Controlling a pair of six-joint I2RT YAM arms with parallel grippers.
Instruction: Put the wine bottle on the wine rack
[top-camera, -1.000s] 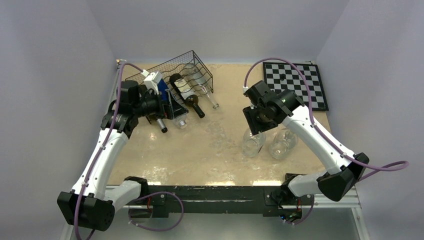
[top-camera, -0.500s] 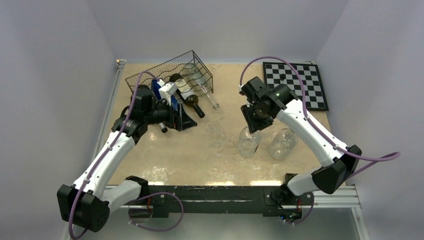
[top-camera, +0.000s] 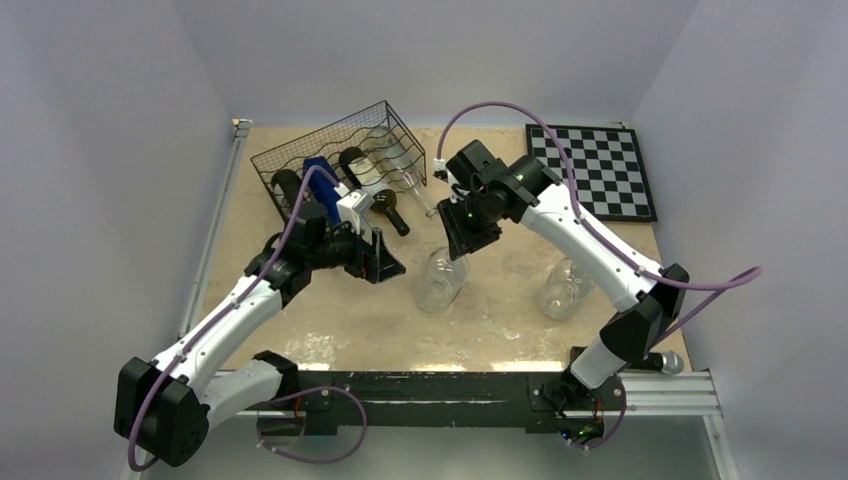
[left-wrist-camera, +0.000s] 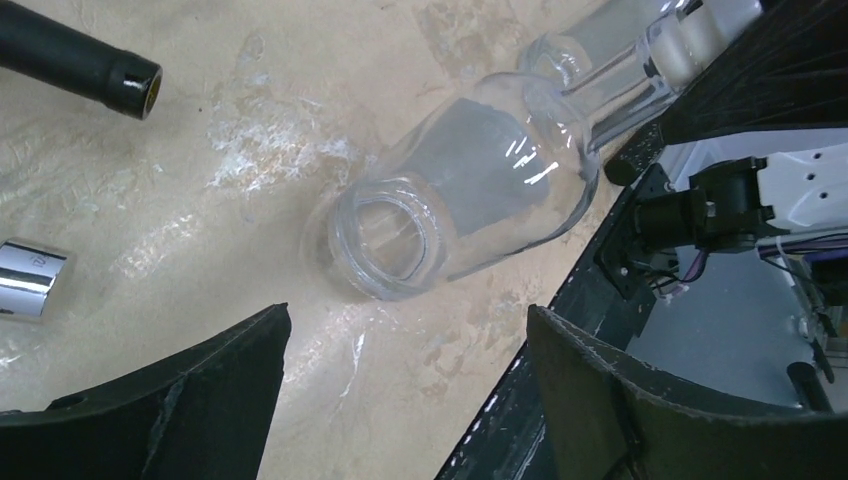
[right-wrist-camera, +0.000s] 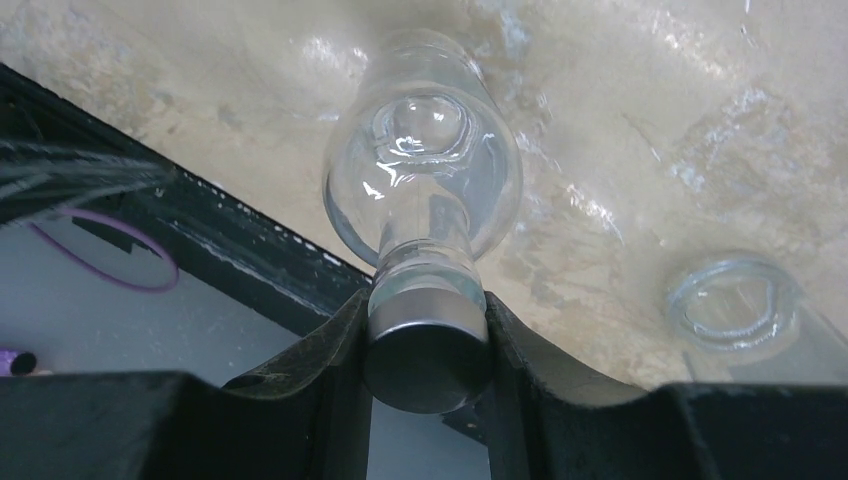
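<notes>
Overhead view of a beige worktop (top-camera: 330, 320). The right claw (top-camera: 462, 230) is clamped on the silver-capped neck of a clear glass wine bottle (top-camera: 438, 282). The bottle hangs tilted, base lowest, over the middle of the worktop; whether its base touches the surface is unclear. The left claw (top-camera: 386, 262) is spread wide and empty, just beside the bottle's base. The black wire-mesh wine rack (top-camera: 300, 148) sits at the far left corner, with several bottles lying in it. A second clear glass bottle (top-camera: 565, 290) rests toward the right edge. Judged progress: the grasp is made; carrying the bottle to the rack and laying it in a free cradle remain.
</notes>
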